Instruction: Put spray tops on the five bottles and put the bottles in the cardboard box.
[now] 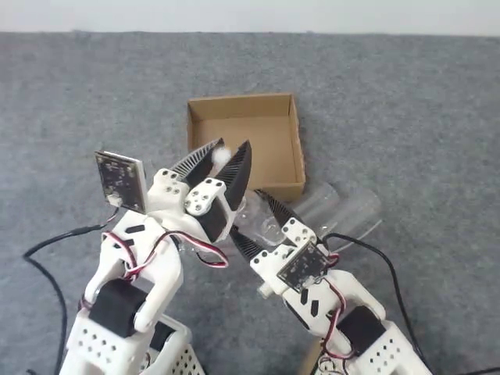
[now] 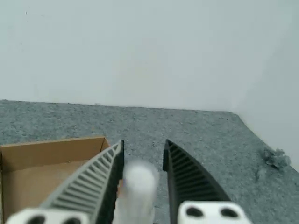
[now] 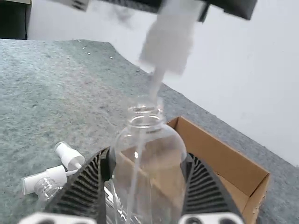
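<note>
My left gripper (image 1: 232, 148) is opening around a white spray top (image 1: 222, 155), held over the near edge of the open cardboard box (image 1: 297, 141). In the left wrist view the spray top (image 2: 138, 183) sits between the ribbed fingers (image 2: 93, 186). Just below it, my right gripper (image 1: 248, 215) is shut on a clear bottle (image 1: 263, 224), held upright. In the right wrist view the spray top (image 3: 169, 37) hangs above the bottle (image 3: 147, 158), and its thin tube reaches down into the bottle's open neck (image 3: 145, 114).
Two or more clear bottles (image 1: 348, 205) lie on the grey carpet right of the box. Loose spray tops (image 3: 65, 156) and a small capped bottle (image 3: 44, 179) lie on the carpet beside my right gripper. Black cables (image 1: 47, 266) run at the near left.
</note>
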Controlling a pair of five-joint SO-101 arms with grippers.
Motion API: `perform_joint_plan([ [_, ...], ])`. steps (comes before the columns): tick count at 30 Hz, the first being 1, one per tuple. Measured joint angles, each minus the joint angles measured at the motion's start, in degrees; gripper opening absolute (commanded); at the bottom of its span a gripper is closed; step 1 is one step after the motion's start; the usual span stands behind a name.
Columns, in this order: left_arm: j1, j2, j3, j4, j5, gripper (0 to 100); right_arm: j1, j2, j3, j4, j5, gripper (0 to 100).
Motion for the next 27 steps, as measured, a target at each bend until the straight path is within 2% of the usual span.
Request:
perform_joint_plan([
  [4,0.18,0.0,0.0,0.09,-2.99,14,0.26,0.0,0.0,0.0,0.0,3.3],
  [9,0.18,0.0,0.0,0.88,-7.12,20,0.53,0.0,0.0,-0.09,0.0,3.3],
  [19,0.18,0.0,-5.01,11.25,-7.47,21,0.7,0.0,0.0,-0.09,0.0,3.3],
  [27,0.18,0.0,-8.62,12.48,-7.56,21,5.01,0.0,0.0,-0.09,-2.81,3.3],
])
